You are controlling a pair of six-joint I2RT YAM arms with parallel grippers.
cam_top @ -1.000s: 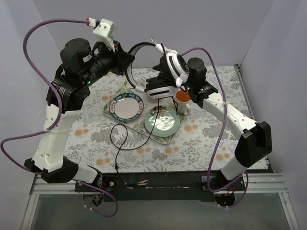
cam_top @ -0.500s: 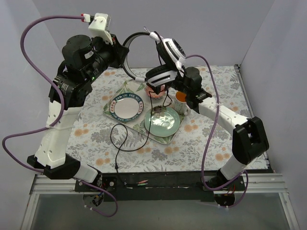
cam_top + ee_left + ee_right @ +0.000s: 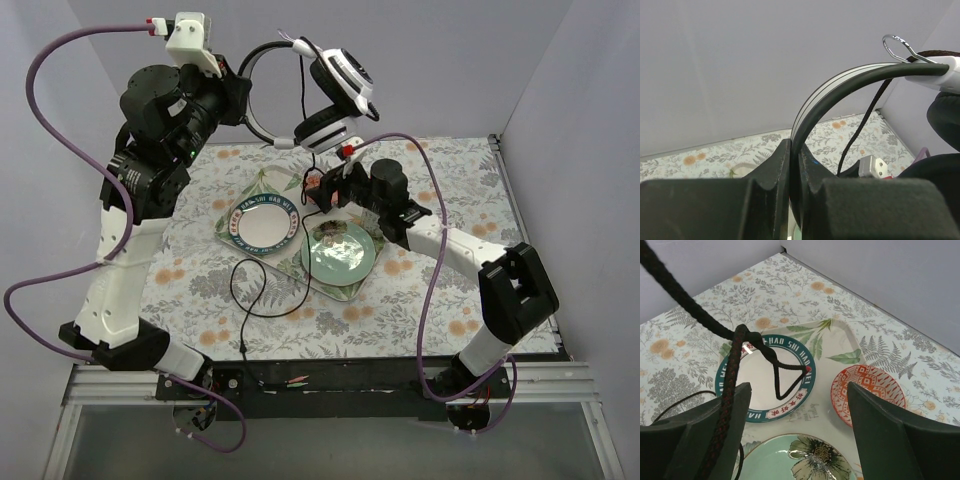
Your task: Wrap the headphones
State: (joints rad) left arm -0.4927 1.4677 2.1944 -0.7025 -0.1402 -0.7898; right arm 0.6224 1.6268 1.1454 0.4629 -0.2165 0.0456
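The headphones (image 3: 335, 88) hang high above the table, white-and-black earcups to the right. My left gripper (image 3: 240, 100) is shut on the thin black headband (image 3: 840, 87); in the left wrist view the gripper (image 3: 794, 146) pinches it between both fingers. The thin black cable (image 3: 308, 150) drops from the earcups past my right gripper (image 3: 320, 190) and lies looped on the table (image 3: 250, 290). In the right wrist view my right gripper (image 3: 797, 390) is wide open and empty, well above the tray, with the cable (image 3: 730, 385) running along its left finger (image 3: 715, 430).
A tray (image 3: 322, 288) on the floral tablecloth holds a teal-rimmed white plate (image 3: 262, 222), a green flowered plate (image 3: 338, 250) and a red-patterned bowl (image 3: 867, 392). Grey walls close the back and sides. Purple robot cables (image 3: 60, 80) arc beside the arms.
My left arm has lifted the headphones higher and to the left. My right gripper has moved away from the earcups, down over the tray.
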